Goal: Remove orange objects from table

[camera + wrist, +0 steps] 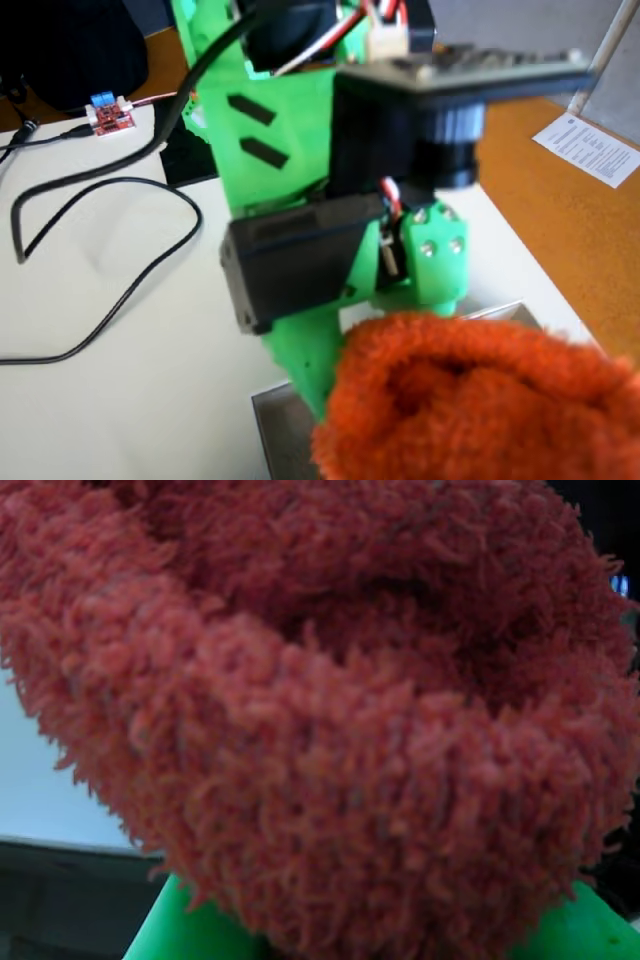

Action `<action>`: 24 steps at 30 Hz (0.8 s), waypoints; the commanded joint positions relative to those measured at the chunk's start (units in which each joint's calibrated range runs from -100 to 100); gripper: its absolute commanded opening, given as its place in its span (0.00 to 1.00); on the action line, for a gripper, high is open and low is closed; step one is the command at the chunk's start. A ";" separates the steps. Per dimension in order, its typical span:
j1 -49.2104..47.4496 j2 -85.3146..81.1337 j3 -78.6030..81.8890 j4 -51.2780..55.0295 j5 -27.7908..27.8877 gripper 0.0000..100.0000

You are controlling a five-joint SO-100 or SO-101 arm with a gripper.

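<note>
An orange fuzzy cloth object fills nearly the whole wrist view. It sits between the two green fingers of my gripper, which show only at the bottom corners. In the fixed view the same orange fuzzy object hangs at the lower right, at the end of the green arm, above the edge of a grey tray. The gripper is shut on it. The fingertips are hidden by the fuzz.
A white table top carries a looping black cable and a small red circuit board at the far left. A black bag stands behind it. A printed sheet lies on the orange-brown desk at the right.
</note>
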 commanded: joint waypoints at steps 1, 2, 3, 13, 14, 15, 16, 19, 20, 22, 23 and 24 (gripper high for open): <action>-1.08 -5.44 13.03 -6.44 0.20 0.04; -1.08 -6.19 14.97 -7.50 0.00 0.05; -1.01 -6.78 16.52 -8.39 -0.10 0.06; -0.42 -8.12 18.94 -9.44 -0.10 0.07; -0.34 -8.21 18.94 -9.44 -0.10 0.07; -0.34 -8.29 18.94 -9.44 -0.10 0.07; -0.34 -8.38 18.94 -9.44 -0.10 0.07; -0.27 -8.54 19.04 -9.44 -0.05 0.07; -0.27 -8.54 19.13 -9.44 -0.05 0.07; -0.27 -8.71 19.23 -9.44 0.00 0.07; -0.27 -8.80 19.23 -9.44 0.00 0.07; -0.27 -8.88 19.23 -9.44 0.00 0.07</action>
